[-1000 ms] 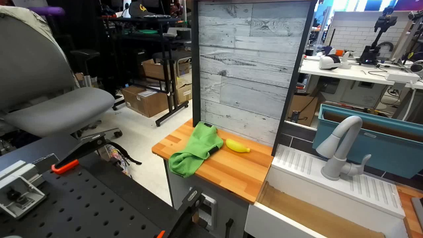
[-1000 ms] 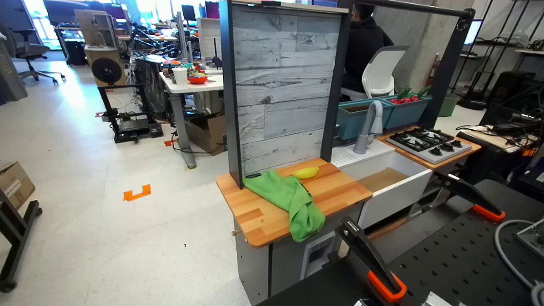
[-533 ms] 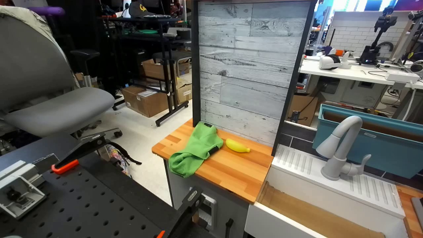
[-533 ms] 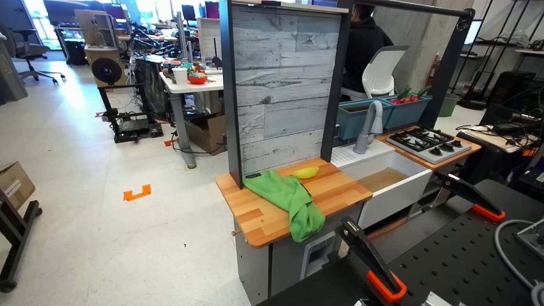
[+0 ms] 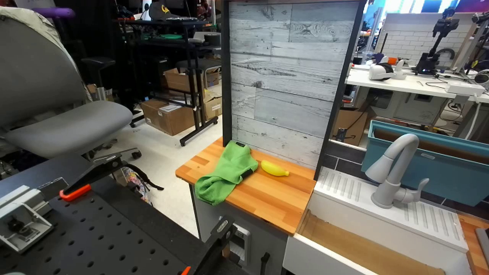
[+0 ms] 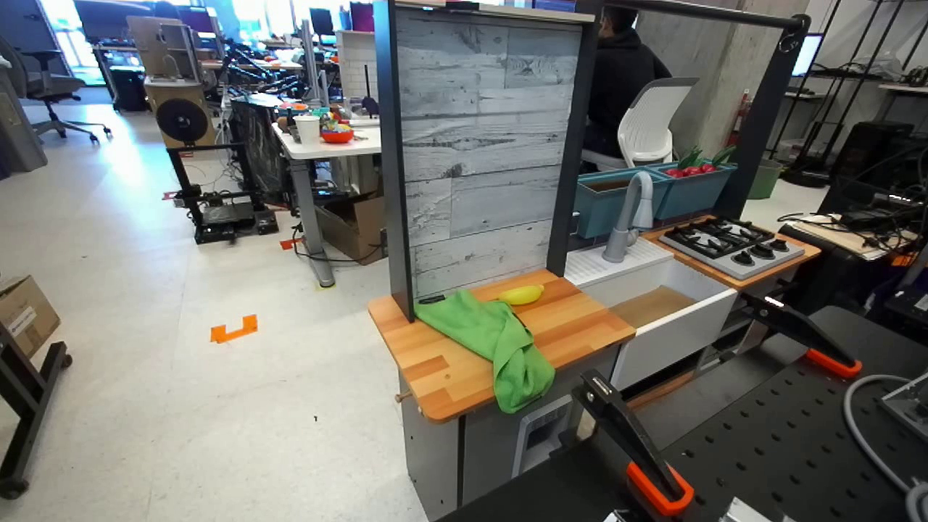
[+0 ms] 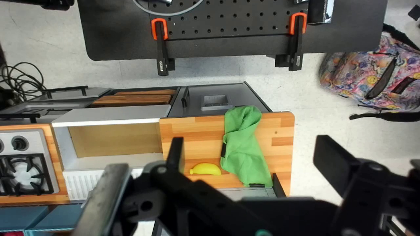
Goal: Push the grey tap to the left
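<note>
The wooden surface (image 5: 275, 198) adjoins the white sink (image 5: 366, 224); in both exterior views, nothing visibly differs from a second ago. A green cloth (image 5: 227, 172) droops over the surface's edge. The grey tap (image 5: 400, 168) stands upright on the sink's ribbed ledge (image 5: 340, 185), unmoved. In the wrist view the hand (image 7: 250, 146) is spread wide, holding nothing. A yellow banana (image 5: 275, 169) lies just beside the cloth.

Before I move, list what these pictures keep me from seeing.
Grey tap: shown in both exterior views, but mostly or wholly hidden behind the open jaws in the wrist view.
Jaws: out of frame in both exterior views.
Stove: cut by the right edge in an exterior view.
Anything under the green cloth: covered in every view.
Backpack: cut by the wrist view's right edge.
</note>
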Available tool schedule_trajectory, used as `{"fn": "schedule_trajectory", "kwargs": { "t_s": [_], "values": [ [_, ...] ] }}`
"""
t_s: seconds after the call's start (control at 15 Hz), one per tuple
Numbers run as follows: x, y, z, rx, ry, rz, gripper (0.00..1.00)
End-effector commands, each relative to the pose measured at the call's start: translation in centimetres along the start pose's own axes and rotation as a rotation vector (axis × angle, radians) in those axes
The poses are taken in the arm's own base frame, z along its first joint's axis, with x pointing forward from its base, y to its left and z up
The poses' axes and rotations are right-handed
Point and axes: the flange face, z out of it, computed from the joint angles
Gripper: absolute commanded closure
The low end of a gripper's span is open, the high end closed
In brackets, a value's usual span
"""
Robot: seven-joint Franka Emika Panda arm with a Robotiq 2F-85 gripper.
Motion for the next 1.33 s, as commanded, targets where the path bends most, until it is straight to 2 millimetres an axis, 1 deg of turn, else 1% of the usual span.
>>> {"fn": "schedule_trajectory", "kwargs": {
  "t_s": [0.0, 0.2, 0.33, 0.47, 0.67, 0.8, 0.93, 1.27],
  "values": [
    [0.0, 0.0, -0.1, 0.0, -0.001, 0.0, 0.0],
    [0.0, 0.0, -0.1, 0.0, -0.001, 0.0, 0.0],
    [1.0, 0.2, 0.7, 0.012, 0.034, 0.032, 0.0],
    [2.6, 0.6, 1.6, 0.016, 0.071, 0.067, 0.0],
    [5.6, 1.4, 3.8, 0.017, 0.105, 0.122, 0.0],
    [7.8, 2.6, 5.6, 0.018, 0.107, 0.163, 0.0],
    [10.2, 4.6, 7.6, 0.017, 0.095, 0.209, 0.0],
    [15.2, 11.3, 11.4, -0.009, 0.045, 0.344, 0.0]
  ]
}}
